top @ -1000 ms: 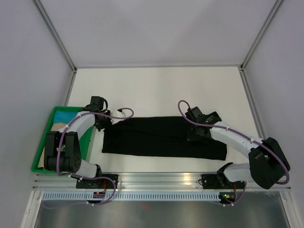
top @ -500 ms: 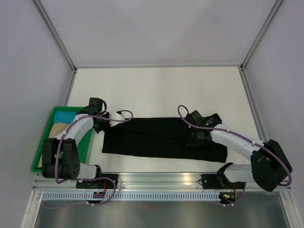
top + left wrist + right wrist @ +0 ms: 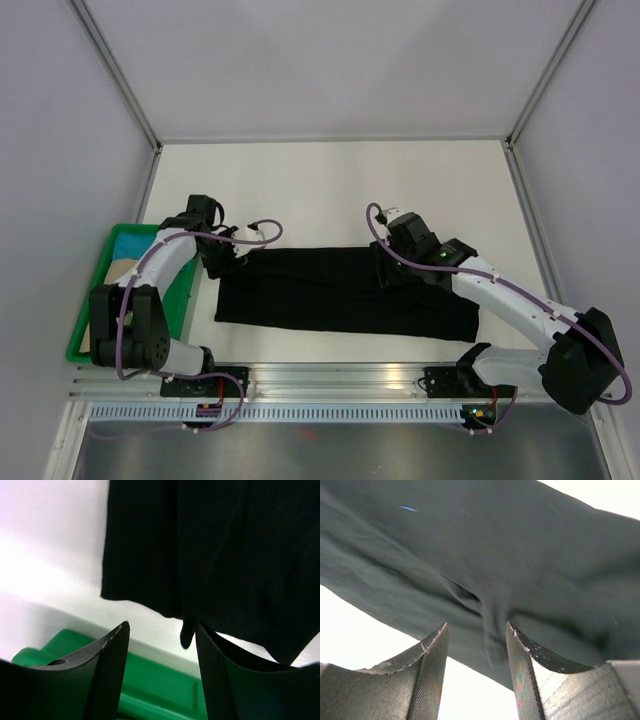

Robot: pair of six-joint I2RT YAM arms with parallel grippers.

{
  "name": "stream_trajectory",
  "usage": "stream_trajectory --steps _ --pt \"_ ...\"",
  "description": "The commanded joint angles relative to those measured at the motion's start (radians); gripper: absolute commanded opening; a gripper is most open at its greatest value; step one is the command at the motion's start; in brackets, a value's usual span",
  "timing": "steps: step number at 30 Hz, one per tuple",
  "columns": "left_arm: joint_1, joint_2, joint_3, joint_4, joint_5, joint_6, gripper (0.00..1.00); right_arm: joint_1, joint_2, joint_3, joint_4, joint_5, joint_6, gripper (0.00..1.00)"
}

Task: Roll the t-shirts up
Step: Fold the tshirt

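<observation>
Top view: one black t-shirt (image 3: pixel 340 292) lies flat on the white counter (image 3: pixel 330 190), folded into a long band that runs from 9 o'clock to 3 o'clock across the near half of the surface. The left tool (image 3: pixel 224 262) sits at the band's far-left corner, at about 10 o'clock from the cloth's middle. The left wrist view shows this tool (image 3: pixel 162 626) with its jaws standing apart and nothing clamped between them. The black cloth (image 3: pixel 225 555) lies just beyond the tips, and a small point of its edge hangs close beside one finger (image 3: pixel 215 675). The right tool (image 3: pixel 387 268) rests over the band's far edge, at about 1 o'clock from the cloth's middle. The right wrist view shows this tool (image 3: pixel 476 626) likewise parted and gripping nothing. The cloth (image 3: pixel 495 555) ahead of it is puckered into a short ridge in line with the gap. A green tray (image 3: pixel 88 330) stands at 9 o'clock from the shirt, near the counter's left edge and apart from the cloth. Its contents are tan and blue but cannot be identified. The tray's rim (image 3: pixel 165 680) also shows below the left tool.
</observation>
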Motion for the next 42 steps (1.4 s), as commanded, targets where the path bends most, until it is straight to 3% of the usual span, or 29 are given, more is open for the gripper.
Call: stream_trajectory --steps 1,6,7,9,10,11,13,14,18,23,32,39,42 --pt "-0.004 0.063 -0.007 0.031 0.024 -0.019 0.60 0.041 0.077 0.019 0.193 -0.050 -0.130 0.55" --pt "-0.004 0.094 0.005 0.098 -0.010 -0.066 0.50 0.045 0.235 0.058 0.323 -0.145 -0.167 0.54" --pt "-0.004 0.091 0.002 0.097 -0.005 -0.058 0.42 0.045 0.246 0.043 0.360 -0.190 -0.156 0.54" --pt "-0.005 0.081 -0.003 0.094 0.003 -0.053 0.33 0.048 0.281 0.035 0.450 -0.225 -0.106 0.49" --pt "-0.007 0.078 -0.003 0.091 0.003 -0.046 0.21 0.048 0.292 0.033 0.472 -0.254 -0.084 0.45" --pt "-0.007 0.078 -0.003 0.082 0.003 -0.040 0.17 0.053 0.307 0.032 0.521 -0.273 -0.052 0.37" --pt "-0.010 0.080 -0.001 0.057 0.000 -0.027 0.04 0.067 0.315 0.016 0.576 -0.290 -0.026 0.31" --pt "-0.010 0.080 -0.003 0.049 0.001 -0.027 0.03 0.074 0.317 0.009 0.643 -0.305 -0.015 0.26" --pt "-0.013 0.074 0.017 0.060 0.004 -0.044 0.02 0.098 0.338 -0.045 0.794 -0.310 0.078 0.14" --pt "-0.027 0.031 0.063 0.248 0.020 -0.118 0.02 0.098 0.435 0.015 0.802 -0.235 0.134 0.00" --pt "-0.108 0.067 0.073 0.468 -0.175 -0.040 0.02 0.098 0.645 0.134 0.754 -0.152 0.186 0.00" --pt "-0.154 0.080 0.033 0.698 -0.304 0.025 0.02 0.094 0.673 0.127 0.764 -0.138 0.206 0.00" --pt "-0.157 0.069 0.034 0.698 -0.300 -0.018 0.02 0.094 0.662 0.121 0.764 -0.121 0.201 0.00"
